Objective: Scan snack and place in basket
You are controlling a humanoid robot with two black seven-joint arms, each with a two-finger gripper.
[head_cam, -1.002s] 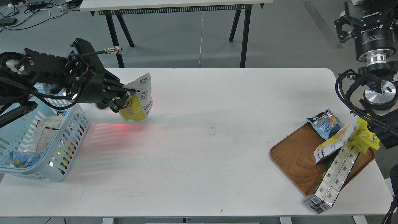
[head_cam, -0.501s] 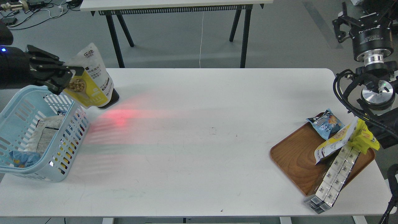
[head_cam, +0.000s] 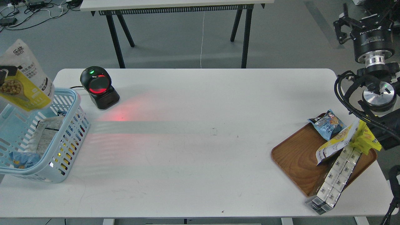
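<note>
The snack [head_cam: 23, 79], a yellow-and-white pouch picturing beige nuggets, hangs in the air at the far left, above the far end of the light blue basket [head_cam: 67, 137]. Only a black fingertip of my left gripper [head_cam: 3, 74] shows at the left edge, clamped on the pouch; the rest of that arm is out of view. The basket holds a white packet and a blue one. My right gripper [head_cam: 368, 15] is raised at the top right, off the table, its jaws spread and empty.
A black barcode scanner [head_cam: 98, 87] with a red window stands behind the basket and casts red light on the white table. A brown wooden tray [head_cam: 297, 156] at the right holds a blue packet [head_cam: 326, 123], another yellow-and-white pouch [head_cam: 336, 142], a yellow pack [head_cam: 367, 137] and white boxes [head_cam: 336, 175].
My left gripper carried the snack up and to the left, from in front of the scanner to above the basket, uncovering the scanner. The right arm barely moved.
</note>
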